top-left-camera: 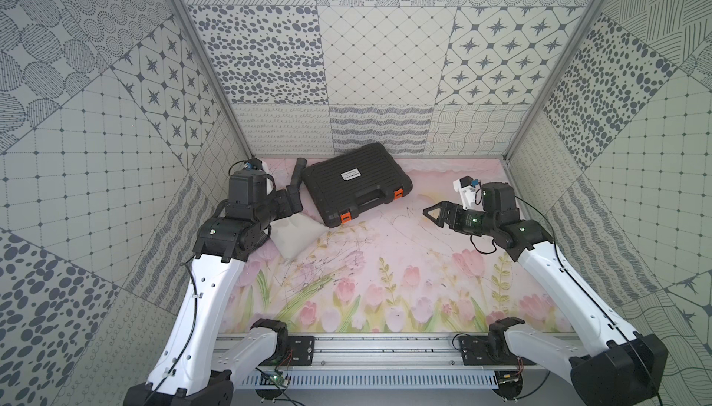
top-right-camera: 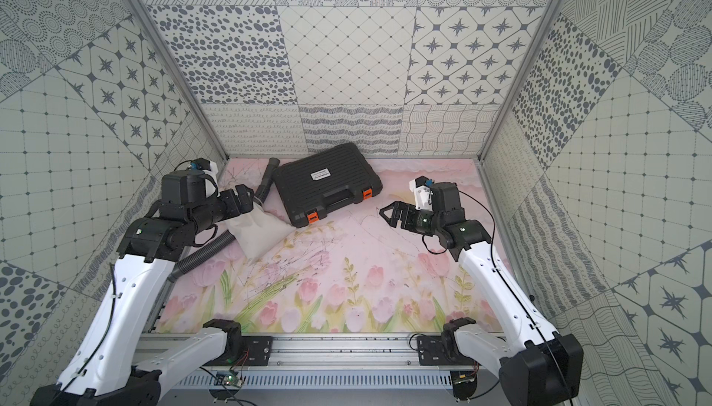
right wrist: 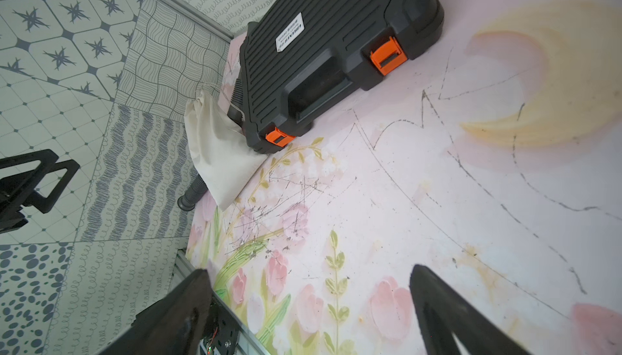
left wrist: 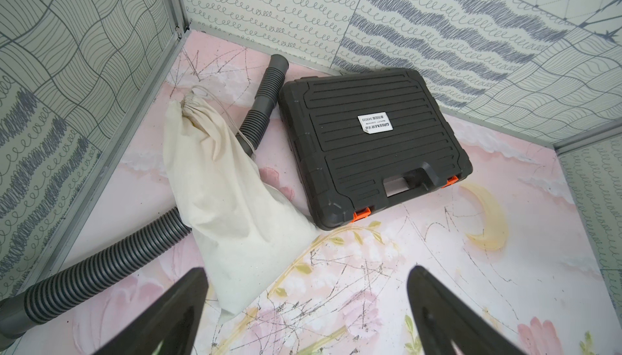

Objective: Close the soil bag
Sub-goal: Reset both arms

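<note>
Nearest, both hands are spread and empty. The left hand [left wrist: 307, 270] hangs over the surface [left wrist: 437, 269] close to the bag [left wrist: 229, 195], touching nothing. The right hand [right wrist: 309, 269] hangs well apart from the bag, to the right of the case [left wrist: 373, 154], its jaws likewise wide.

Next, the bag lies on its side at the left of the surface, near the left wall, draped across a grey ribbed hose [left wrist: 101, 269]. Its bottom corner rests against the near corner of the case. Its lower half is flat and wide, so it appears empty or nearly so, though the cloth hides what is inside.

Farther on, the bag narrows to its mouth [left wrist: 189, 103], which is puckered into tight pleats with no opening visible. The cord [left wrist: 232, 121] trails from the mouth in a slack loop over the hose; whether it is knotted cannot be told.

Judged from this, the closing is done or all but done: the mouth is drawn in and neither hand holds the cord. At most, a last pull on the cord to firm the gather would remain.

Farthest, the case lies flat and shut, with both orange latches [left wrist: 361, 213] down. Its contents cannot be seen.
</note>
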Action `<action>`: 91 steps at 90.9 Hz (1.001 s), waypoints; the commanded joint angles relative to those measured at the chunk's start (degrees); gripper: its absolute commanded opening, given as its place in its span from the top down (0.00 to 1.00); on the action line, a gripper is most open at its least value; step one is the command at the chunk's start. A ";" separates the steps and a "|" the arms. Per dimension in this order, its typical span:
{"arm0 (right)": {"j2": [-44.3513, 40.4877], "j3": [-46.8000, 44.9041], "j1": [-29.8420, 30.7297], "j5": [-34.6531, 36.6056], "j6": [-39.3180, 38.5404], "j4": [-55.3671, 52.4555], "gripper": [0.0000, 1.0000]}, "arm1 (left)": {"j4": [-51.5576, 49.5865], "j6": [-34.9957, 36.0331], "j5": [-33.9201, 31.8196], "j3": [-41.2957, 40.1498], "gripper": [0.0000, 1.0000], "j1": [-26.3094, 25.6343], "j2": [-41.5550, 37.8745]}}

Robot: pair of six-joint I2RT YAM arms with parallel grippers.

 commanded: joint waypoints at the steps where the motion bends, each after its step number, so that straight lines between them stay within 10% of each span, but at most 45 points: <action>1: -1.15 4.66 0.31 8.20 -5.72 -1.06 0.03 | 0.70 -0.13 3.44 -0.37 0.03 0.29 -1.76; 30: 3.08 7.43 -0.92 24.95 -19.17 -1.52 0.03 | 6.91 2.82 0.67 -10.54 0.03 0.31 -8.17; 91: 1.69 -11.40 -11.03 27.56 -26.27 19.40 0.03 | 22.38 10.09 0.89 -27.74 0.03 1.12 -10.35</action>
